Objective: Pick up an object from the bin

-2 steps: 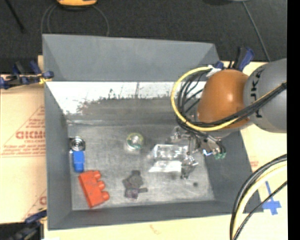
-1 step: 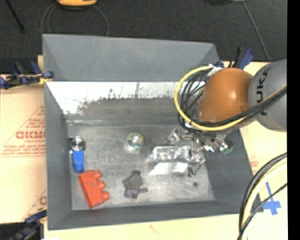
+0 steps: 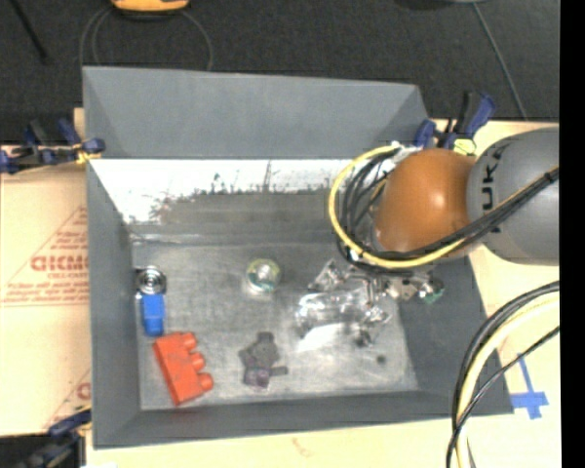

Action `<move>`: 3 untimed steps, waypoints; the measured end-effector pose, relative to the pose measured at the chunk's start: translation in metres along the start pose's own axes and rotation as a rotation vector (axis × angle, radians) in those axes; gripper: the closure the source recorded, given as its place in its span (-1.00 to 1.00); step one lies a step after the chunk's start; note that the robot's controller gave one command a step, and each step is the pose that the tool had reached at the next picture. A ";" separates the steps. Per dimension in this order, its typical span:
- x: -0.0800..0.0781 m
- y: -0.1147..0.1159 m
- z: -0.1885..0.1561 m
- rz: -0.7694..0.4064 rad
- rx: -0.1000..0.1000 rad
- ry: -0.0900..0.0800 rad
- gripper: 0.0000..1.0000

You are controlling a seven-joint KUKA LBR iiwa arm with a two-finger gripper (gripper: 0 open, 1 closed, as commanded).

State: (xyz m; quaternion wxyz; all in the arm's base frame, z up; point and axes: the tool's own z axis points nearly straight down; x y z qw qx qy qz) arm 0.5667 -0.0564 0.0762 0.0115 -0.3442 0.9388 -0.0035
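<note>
Clear plastic piece [image 3: 322,312]: on bin [image 3: 110,291] floor, right of centre.
Arm [image 3: 522,198]: reaches from right, orange cover [image 3: 424,198] above gripper [image 3: 370,305], low at the plastic.
Grasp: cannot tell; lost against the plastic.

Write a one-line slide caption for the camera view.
Robot claw low over a clear crinkled thing at right in the bin; orange block front left.

black KUKA lettering, partly hidden by cables, on the grey robot arm [image 3: 519,203]
</note>
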 end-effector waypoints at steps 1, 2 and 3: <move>-0.002 -0.002 -0.002 0.005 -0.008 0.011 -1.00; -0.002 -0.002 -0.003 0.006 -0.007 0.009 1.00; -0.004 -0.005 -0.070 0.011 -0.008 0.014 1.00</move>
